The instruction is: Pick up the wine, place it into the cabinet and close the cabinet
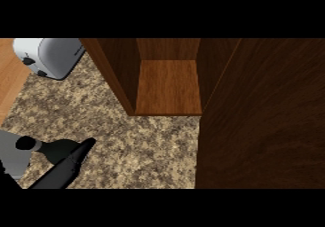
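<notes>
The wine bottle point(55, 150), dark green with a black top, stands on the speckled counter at the lower left. My left hand point(68, 166) comes in from the lower edge. Its black fingers lie straight along the bottle's near side, with their tips reaching past it toward the cabinet. A grey object shows at the left edge behind the bottle. The cabinet point(166, 86) stands open at the middle top, its wooden shelf bare. Its dark door point(263, 119) is swung out and fills the right side of the view. My right hand does not show.
A silver toaster point(48, 55) sits at the top left on the counter. A strip of light wooden floor point(6, 80) runs along the left edge. Speckled counter point(139, 146) lies between the bottle and the cabinet's front.
</notes>
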You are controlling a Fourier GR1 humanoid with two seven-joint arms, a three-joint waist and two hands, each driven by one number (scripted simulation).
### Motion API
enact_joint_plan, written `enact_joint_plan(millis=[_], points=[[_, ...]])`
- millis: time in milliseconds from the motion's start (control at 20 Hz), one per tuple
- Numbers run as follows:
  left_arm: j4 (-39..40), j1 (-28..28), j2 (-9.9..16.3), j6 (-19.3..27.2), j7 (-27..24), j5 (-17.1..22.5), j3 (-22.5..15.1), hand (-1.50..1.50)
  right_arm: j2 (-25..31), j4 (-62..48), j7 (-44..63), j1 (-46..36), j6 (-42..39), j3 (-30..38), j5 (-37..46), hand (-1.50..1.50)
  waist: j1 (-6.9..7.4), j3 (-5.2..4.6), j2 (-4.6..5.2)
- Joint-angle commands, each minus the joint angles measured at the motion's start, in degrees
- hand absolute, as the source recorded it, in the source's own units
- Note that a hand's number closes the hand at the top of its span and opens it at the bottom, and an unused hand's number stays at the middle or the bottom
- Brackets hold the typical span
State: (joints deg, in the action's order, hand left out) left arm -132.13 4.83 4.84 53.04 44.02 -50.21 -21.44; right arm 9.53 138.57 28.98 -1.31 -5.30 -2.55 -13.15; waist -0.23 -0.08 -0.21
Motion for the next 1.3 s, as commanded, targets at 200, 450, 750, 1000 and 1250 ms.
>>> enact_joint_plan(millis=[200, 450, 750, 1000, 1250], points=[[-2.14, 3.34, 4.65, 5.08, -2.62, 17.39, 3.68, -1.5, 0.57, 8.72, 3.74, 2.17, 0.02, 1.19, -4.04, -1.5, -0.35, -0.08, -0.05], [4.16, 5.42, 6.68, 9.35, -13.47, 29.07, 3.92, -1.5, -0.96, 8.48, 4.14, 1.68, 1.11, -2.53, -0.63, -1.5, -0.14, -0.16, 0.02], [6.81, 10.22, 5.14, 8.05, -28.24, 41.92, 4.0, -1.5, 0.06, 9.6, 5.35, 2.75, 0.31, -0.13, -3.51, -1.5, 0.02, -0.16, -0.14], [12.84, 12.13, 2.45, 4.82, -40.82, 49.94, 9.69, -1.5, 0.62, 8.16, 6.87, -1.08, 1.3, 2.12, -3.99, -1.5, 0.34, -0.2, -0.15], [19.37, 13.68, -2.74, -2.53, -53.01, 59.32, 13.91, -1.5, 0.05, 10.72, 5.55, 1.98, 0.43, 0.32, -1.94, -1.5, 0.02, -0.11, -0.17]])
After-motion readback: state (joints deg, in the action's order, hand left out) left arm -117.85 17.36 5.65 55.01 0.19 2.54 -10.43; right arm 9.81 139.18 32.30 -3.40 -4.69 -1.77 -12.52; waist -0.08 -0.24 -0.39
